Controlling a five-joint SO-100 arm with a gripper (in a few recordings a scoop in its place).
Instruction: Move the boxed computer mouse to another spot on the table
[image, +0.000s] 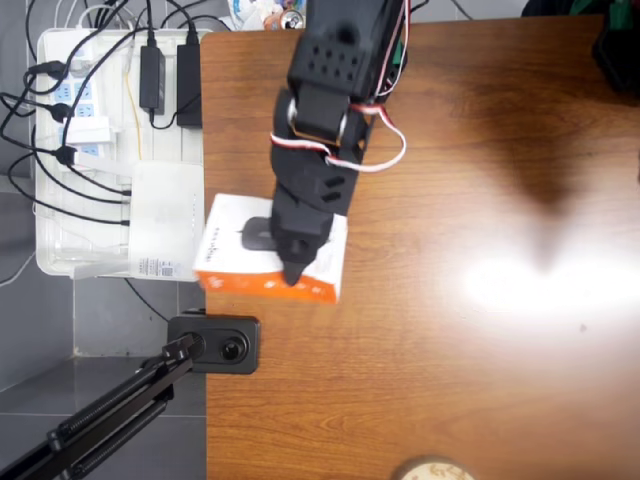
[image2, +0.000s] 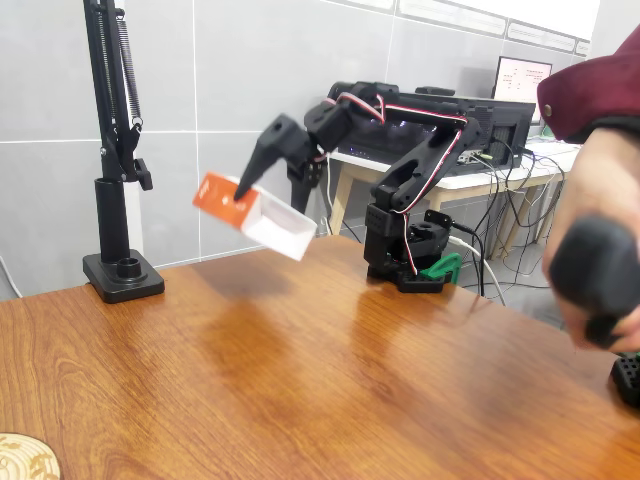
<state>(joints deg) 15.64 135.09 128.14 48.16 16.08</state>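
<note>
The boxed computer mouse (image: 235, 250) (image2: 262, 219) is a flat white box with an orange-red side and a dark mouse pictured on its face. It hangs tilted in the air above the brown wood-grain table (image: 450, 350) (image2: 300, 380), near the table's left edge in the overhead view. My black gripper (image: 292, 262) (image2: 248, 188) is shut on the box, with one finger lying across its face. In the fixed view the box casts a shadow on the tabletop below it.
A white tray (image: 60, 240) of power strips and cables, with a white router-like device (image: 165, 220), sits left of the table. A black camera stand clamps at the table's edge (image: 215, 345) (image2: 122, 270). A round wooden coaster (image: 432, 470) (image2: 22, 458) lies at the near edge.
</note>
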